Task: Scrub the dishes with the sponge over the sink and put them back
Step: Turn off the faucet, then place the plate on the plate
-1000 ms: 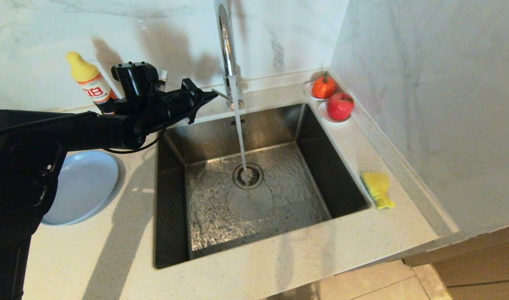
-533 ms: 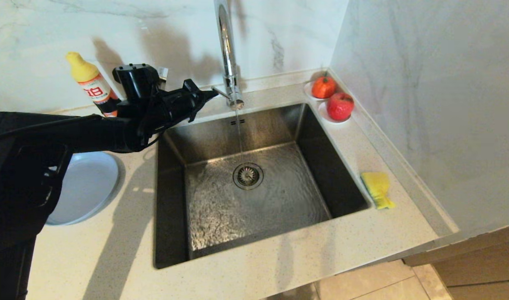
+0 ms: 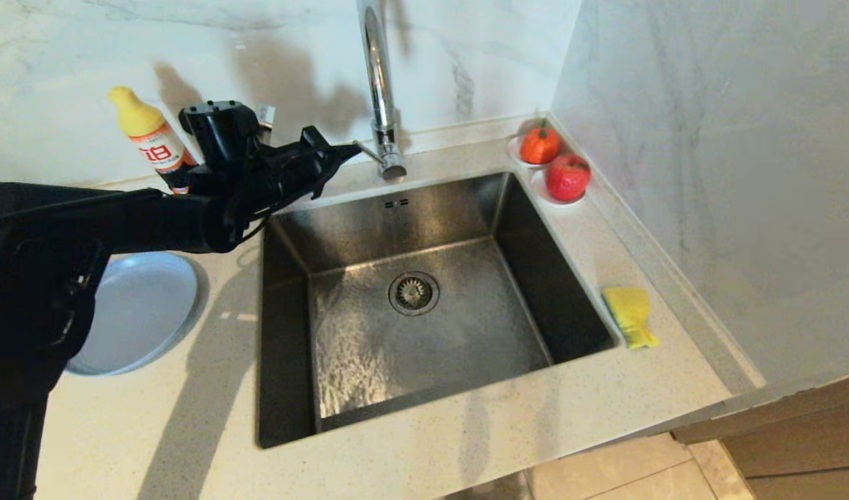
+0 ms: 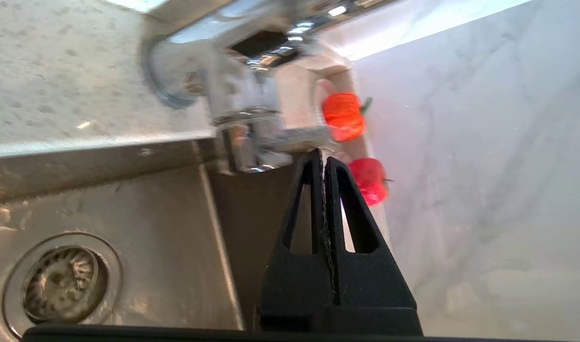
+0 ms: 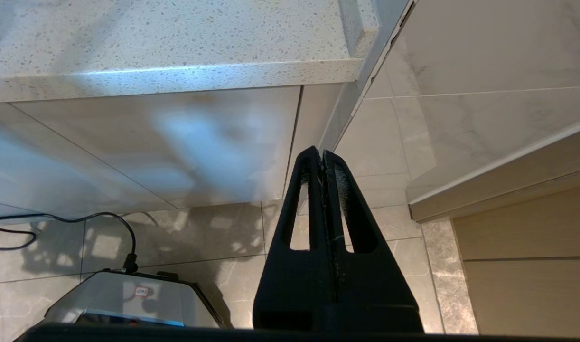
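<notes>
My left gripper (image 3: 350, 149) is shut and empty, its tips against the thin lever (image 3: 364, 151) at the base of the chrome tap (image 3: 376, 76). The left wrist view shows the shut tips (image 4: 321, 159) right under the tap body (image 4: 242, 118). No water runs; the steel sink (image 3: 536, 264) is wet around the drain (image 3: 413, 292). A pale bluish plate (image 3: 143, 305) lies on the counter left of the sink, partly hidden by my left arm. The yellow sponge (image 3: 629, 316) rests on the counter right of the sink. My right gripper (image 5: 322, 154) hangs shut in front of the counter's edge, over floor tiles.
A yellow-capped bottle (image 3: 150, 139) stands at the back wall behind my left wrist. Two red fruits on small white saucers (image 3: 540, 144) (image 3: 567, 177) sit in the back right corner. A marble wall runs along the right side of the counter.
The water stream thinned, then stopped. My left gripper, at the tap lever, shifted slightly up and back with it. The right arm kept still.
</notes>
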